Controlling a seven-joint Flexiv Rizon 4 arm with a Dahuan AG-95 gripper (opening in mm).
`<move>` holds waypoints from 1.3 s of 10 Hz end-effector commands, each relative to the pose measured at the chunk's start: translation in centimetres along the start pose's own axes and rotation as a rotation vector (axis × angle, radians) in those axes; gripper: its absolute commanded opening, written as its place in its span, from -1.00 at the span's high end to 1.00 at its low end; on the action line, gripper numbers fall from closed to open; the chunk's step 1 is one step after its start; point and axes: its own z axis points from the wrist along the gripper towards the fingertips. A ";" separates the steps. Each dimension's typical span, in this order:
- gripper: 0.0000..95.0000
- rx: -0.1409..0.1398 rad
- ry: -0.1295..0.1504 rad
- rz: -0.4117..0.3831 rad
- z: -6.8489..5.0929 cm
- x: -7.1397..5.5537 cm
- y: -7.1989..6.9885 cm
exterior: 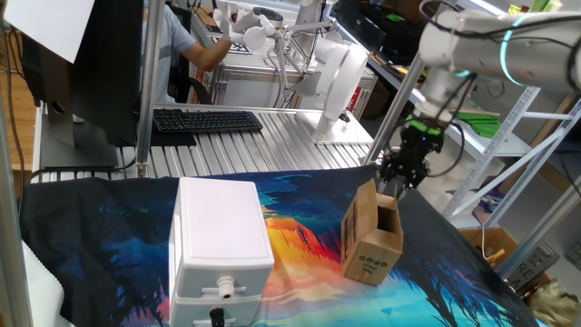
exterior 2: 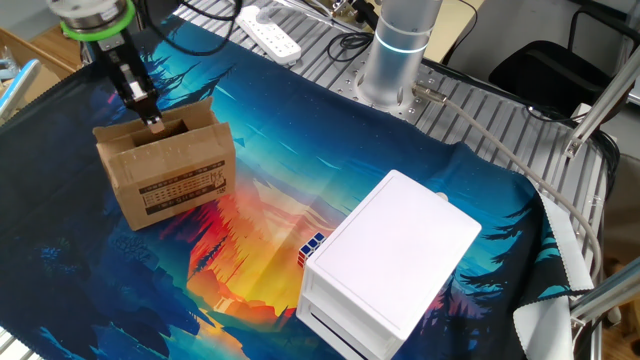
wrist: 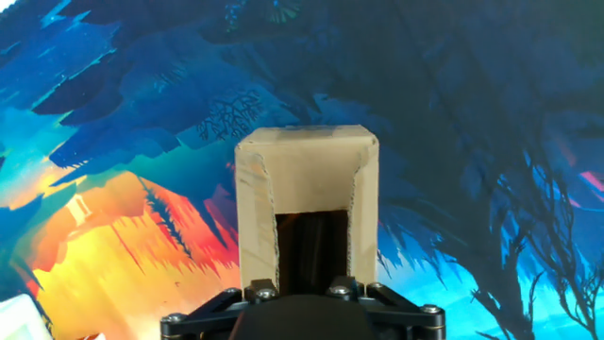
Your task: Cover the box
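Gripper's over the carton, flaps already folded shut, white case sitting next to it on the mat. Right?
Not quite. The carton is open: its flaps stand up and the other fixed view shows into it. The rest holds: the gripper is at the carton's top edge, and the white case sits beside it on the mat.

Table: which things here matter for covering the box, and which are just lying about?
In the job: box, flaps up; gripper at its open top.
Lying about: white case, small cube beside it, keyboard, power strip.
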 end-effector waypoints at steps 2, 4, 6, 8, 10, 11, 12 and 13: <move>-0.20 -0.006 -0.038 0.054 0.3 0.5 -0.1; -0.20 0.014 -0.057 0.063 0.4 0.5 -0.2; -0.60 0.012 -0.084 0.060 1.1 0.1 -0.6; -0.60 0.003 -0.111 0.066 2.5 0.0 -1.5; -0.60 -0.003 -0.111 0.076 2.9 -0.2 -1.1; -0.60 -0.004 -0.113 0.083 3.4 -0.3 -0.7; -0.60 -0.004 -0.115 0.087 4.1 -0.5 -0.2; -0.60 -0.003 -0.118 0.090 4.5 -0.7 0.1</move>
